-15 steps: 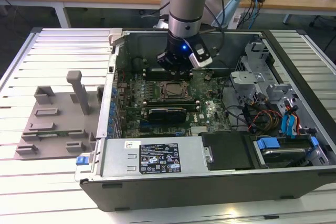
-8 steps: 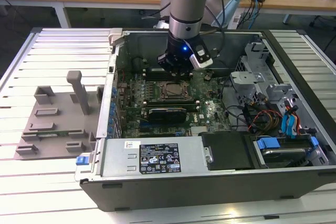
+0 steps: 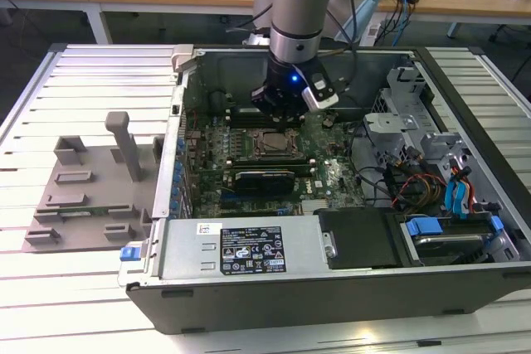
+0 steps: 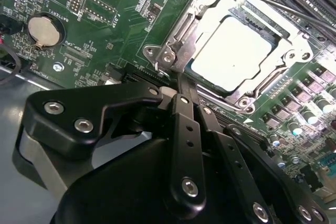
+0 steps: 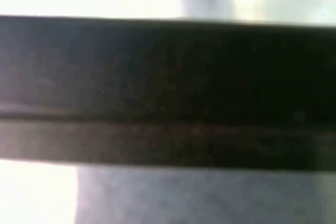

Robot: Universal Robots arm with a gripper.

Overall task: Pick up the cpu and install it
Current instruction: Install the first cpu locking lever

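Slatted bench, open case (image 3: 465, 283) lying on it — the cpu (image 4: 232, 52) already sits in its socket (image 4: 299, 43), frame not yet clamped. My gripper (image 4: 181, 85), jaws pinched together and empty, hangs just beside it.

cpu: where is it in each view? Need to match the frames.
Exterior view: the cpu lies inside the socket frame on the motherboard, mid-case, under the arm's wrist.
Second wrist view: the cpu is the pale square plate inside the socket frame.
First wrist view: a dark band; cannot tell what it is.
Shared landmark: the socket frame around the cpu.
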